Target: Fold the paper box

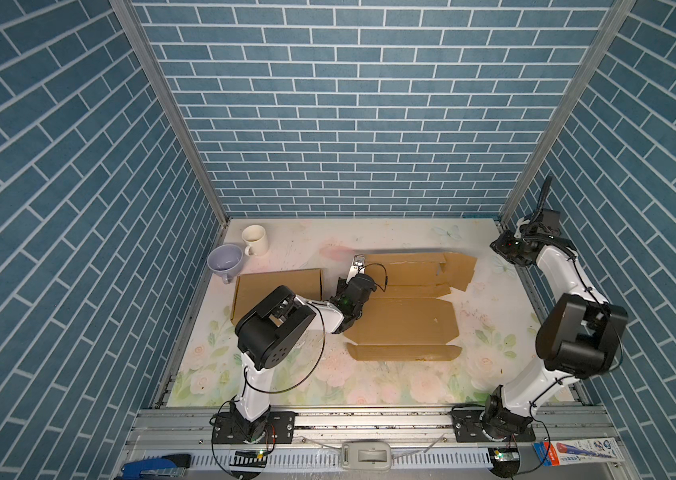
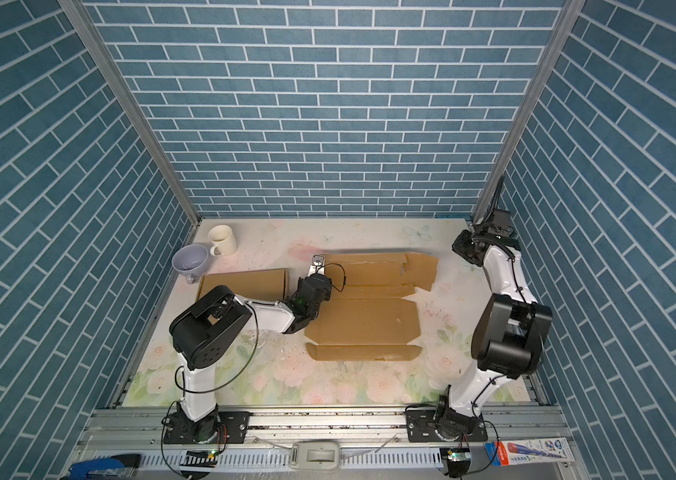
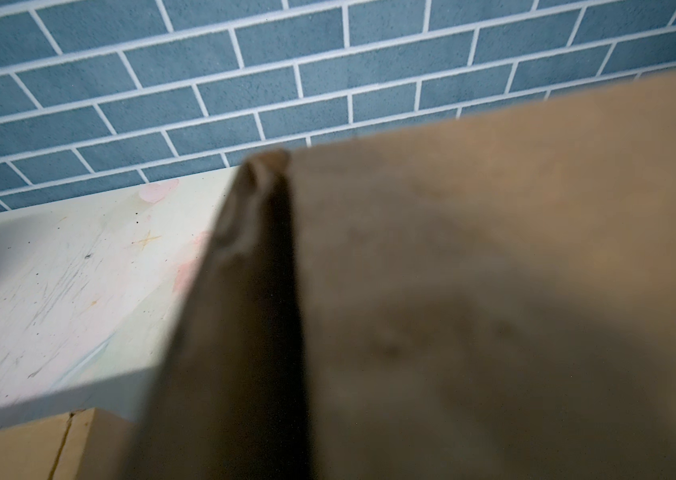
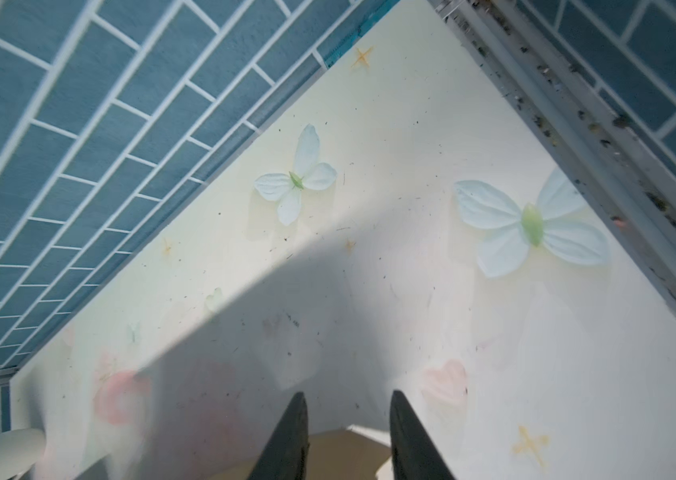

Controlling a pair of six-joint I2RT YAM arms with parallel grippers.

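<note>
The paper box [image 1: 407, 320] [image 2: 365, 320] is a brown cardboard blank spread out flat in the middle of the table. Its back panel [image 1: 407, 268] is lifted along the far side. My left gripper [image 1: 356, 262] [image 2: 318, 261] is at the left end of that panel, shut on its edge. In the left wrist view the cardboard [image 3: 494, 270] fills much of the frame, blurred, and hides the jaws. My right gripper [image 4: 349, 415] [image 1: 496, 245] hovers by the back right corner of the table. It is open with nothing between its dark fingers [image 4: 290, 436]. A corner of the cardboard [image 4: 349, 453] shows below them.
A second flat cardboard piece [image 1: 278, 286] lies at the left, partly under my left arm. A cream mug [image 1: 254, 240] and a tilted lavender cup [image 1: 225, 258] stand in the back left corner. Brick-patterned walls close the table on three sides.
</note>
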